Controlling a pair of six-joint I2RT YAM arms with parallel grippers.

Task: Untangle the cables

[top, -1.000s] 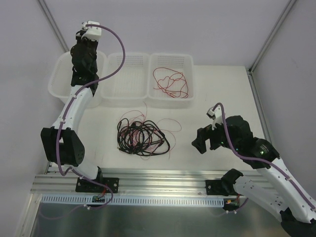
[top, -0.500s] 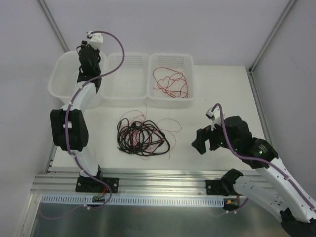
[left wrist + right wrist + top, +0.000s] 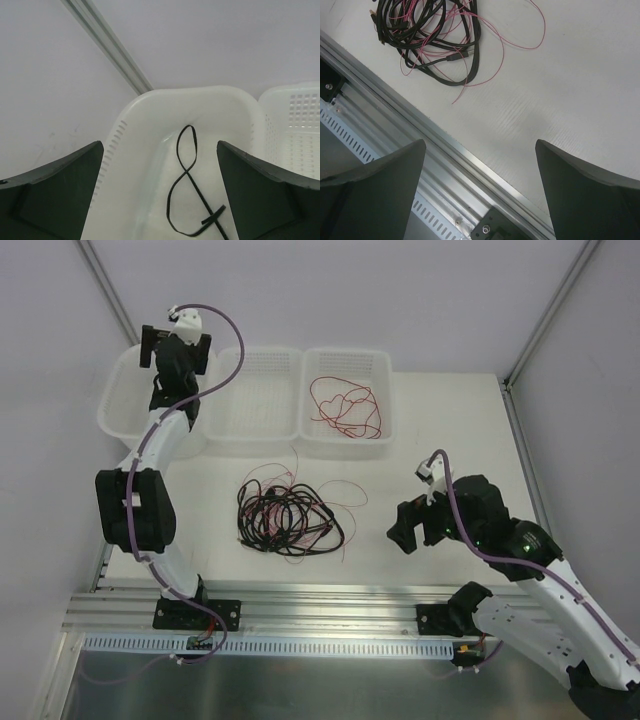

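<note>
Where the white table [image 3: 440, 430] runs toward its right edge, bare surface lies open to the right of the bins. More bare surface separates the tangle of cables [image 3: 290, 518] from the right gripper [image 3: 410, 525]. The tangle is made of black leads threaded with fine pinkish-red wire. It lies on the middle of the table, near the aluminium rail [image 3: 320, 605] that borders the near edge. A few thin strands loop out to the right and toward the far side.

Compared with a second ago, the left arm has lowered its gripper. Its dark elbow block now sits farther from the rail, and its wrist has turned above the far left corner. The right arm and the tangle lie as they did.

Three white perforated bins stand in a row along the far edge, touching side by side. In the left bin [image 3: 130, 125] a single black cable [image 3: 187, 170] lies in a loose figure-of-eight. The left gripper [image 3: 159, 145] hangs above it with its fingers spread wide and nothing between them. The middle bin [image 3: 255, 435] stands between the other two. The right bin [image 3: 350, 445] holds a red wire [image 3: 345, 408] in open loops. The right gripper hovers over the table to the right of the tangle, also spread wide and holding nothing.
</note>
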